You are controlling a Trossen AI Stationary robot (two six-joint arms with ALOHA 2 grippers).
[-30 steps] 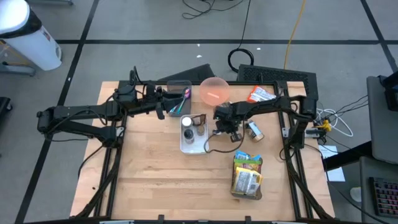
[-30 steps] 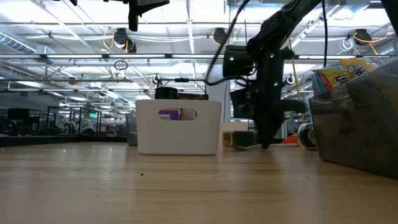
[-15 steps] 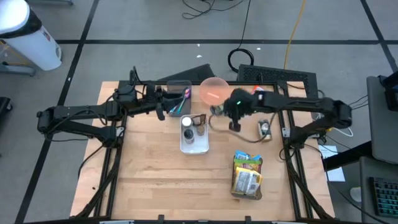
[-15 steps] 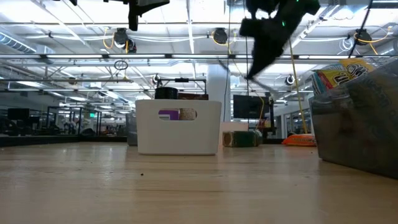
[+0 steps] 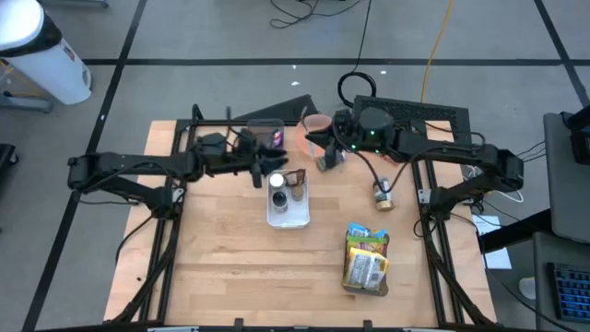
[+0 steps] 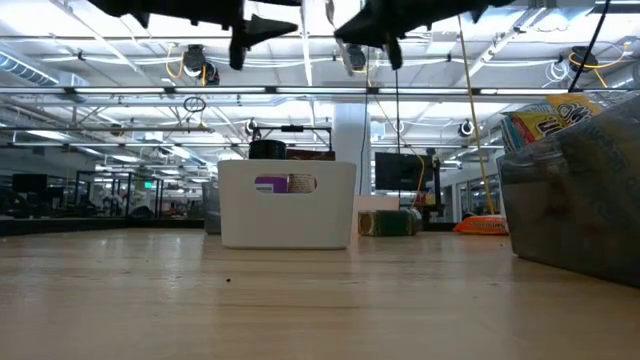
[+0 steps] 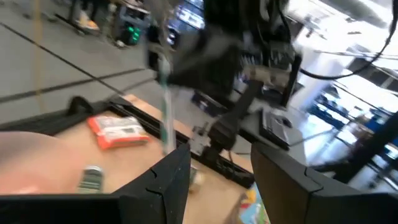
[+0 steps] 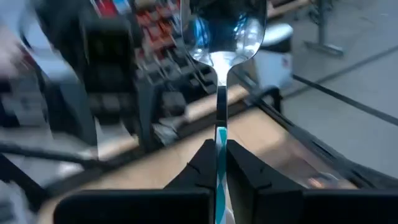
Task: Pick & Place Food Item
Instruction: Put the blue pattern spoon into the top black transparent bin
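My right gripper (image 5: 321,157) hangs high over the table's far middle, beside a pink bowl (image 5: 318,124), shut on a metal spoon (image 8: 222,37) with a teal-patterned handle. The left wrist view shows the same spoon (image 7: 163,106) held up in the air. My left gripper (image 7: 219,155) is open and holds nothing, level above the far end of a white tray (image 5: 288,214) of jars. A small can (image 5: 381,195) lies on the wood right of the tray. An orange packet (image 7: 118,132) lies flat near the far right, and a snack bag (image 5: 367,263) near the front right. My right gripper pinches the spoon's handle (image 8: 221,140) between its two fingers. The fingers run level and across the handle, so the spoon's bowl (image 8: 225,31) sticks up above them. The spoon is lifted clear of the table.
A clear bin (image 5: 265,134) with coloured sticks stands at the far edge, left of the pink bowl. In the low view the white tray (image 6: 288,205) stands mid-table and a clear-walled container (image 6: 580,195) looms at the near right. Bare wood lies at the front left.
My right gripper has risen from the table near the can, tipped from pointing down to level, and gone toward the far edge and the pink bowl, staying shut on the spoon. My left gripper has moved toward the table's right, over the tray's far end.
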